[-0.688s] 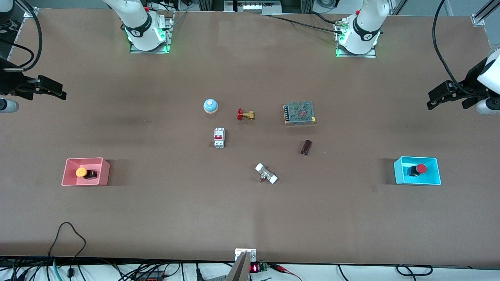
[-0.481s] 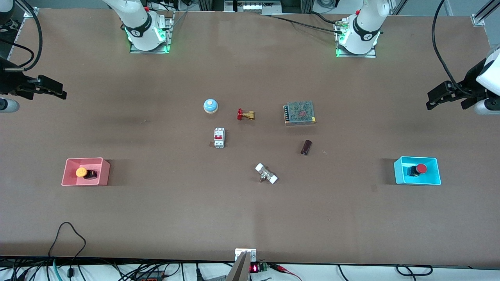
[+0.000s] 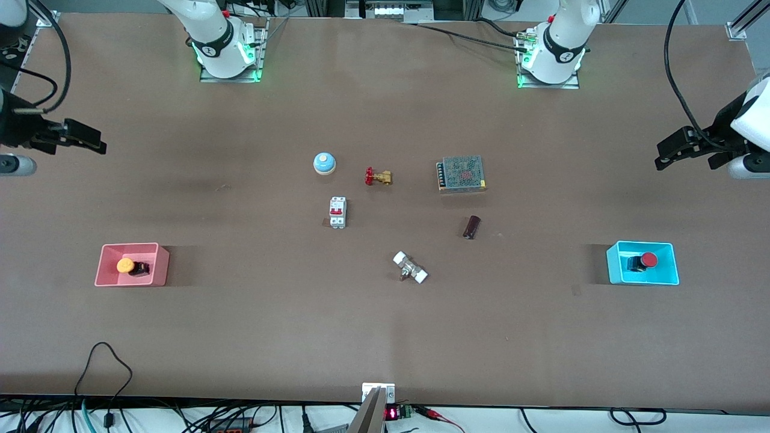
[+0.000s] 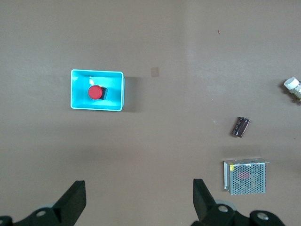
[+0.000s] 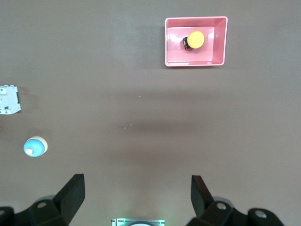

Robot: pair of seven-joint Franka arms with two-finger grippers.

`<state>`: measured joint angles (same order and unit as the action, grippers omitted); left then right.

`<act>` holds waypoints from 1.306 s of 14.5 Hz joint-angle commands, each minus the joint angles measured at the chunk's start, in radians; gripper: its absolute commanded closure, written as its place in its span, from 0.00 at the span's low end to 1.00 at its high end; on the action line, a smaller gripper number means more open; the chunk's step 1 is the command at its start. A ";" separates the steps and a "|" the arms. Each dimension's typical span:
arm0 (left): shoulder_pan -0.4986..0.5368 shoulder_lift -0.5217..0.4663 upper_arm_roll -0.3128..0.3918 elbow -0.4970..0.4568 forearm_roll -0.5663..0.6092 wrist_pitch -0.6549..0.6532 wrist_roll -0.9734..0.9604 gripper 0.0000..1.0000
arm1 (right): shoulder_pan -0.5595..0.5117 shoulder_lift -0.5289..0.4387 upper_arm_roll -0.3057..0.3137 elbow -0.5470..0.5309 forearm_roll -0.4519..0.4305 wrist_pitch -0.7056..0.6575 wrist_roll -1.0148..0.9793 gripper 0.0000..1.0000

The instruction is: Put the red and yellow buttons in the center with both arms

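The yellow button [image 3: 126, 265] lies in the pink bin [image 3: 108, 280] toward the right arm's end; it also shows in the right wrist view [image 5: 195, 39]. The red button [image 3: 648, 260] lies in the cyan bin [image 3: 616, 273] toward the left arm's end; it also shows in the left wrist view [image 4: 95, 92]. My right gripper [image 3: 90, 146] hangs high over the table's edge at the right arm's end, open and empty [image 5: 138, 190]. My left gripper [image 3: 668, 155] hangs high over the left arm's end, open and empty [image 4: 139, 194].
Around the middle of the brown tabletop [image 3: 385, 325] lie a blue dome bell [image 3: 324, 163], a red-handled brass valve [image 3: 378, 177], a white circuit breaker [image 3: 337, 212], a mesh power supply [image 3: 461, 174], a dark cylinder [image 3: 471, 227] and a white-capped fitting [image 3: 410, 267].
Both grippers are still about where they were. Nothing on the table has moved.
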<state>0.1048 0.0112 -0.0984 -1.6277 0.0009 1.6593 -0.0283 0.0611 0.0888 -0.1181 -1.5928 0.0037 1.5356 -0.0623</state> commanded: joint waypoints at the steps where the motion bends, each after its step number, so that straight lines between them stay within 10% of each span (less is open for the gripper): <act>1: 0.004 -0.002 -0.004 0.003 -0.012 -0.004 -0.001 0.00 | -0.047 0.096 0.015 -0.004 -0.013 0.078 0.004 0.00; 19: 0.078 0.177 0.006 0.026 0.001 0.097 0.088 0.00 | -0.149 0.572 0.017 0.065 -0.010 0.604 -0.223 0.00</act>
<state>0.1607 0.1431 -0.0919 -1.6293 0.0011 1.7439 0.0291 -0.0707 0.6375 -0.1179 -1.5568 0.0006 2.1169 -0.2555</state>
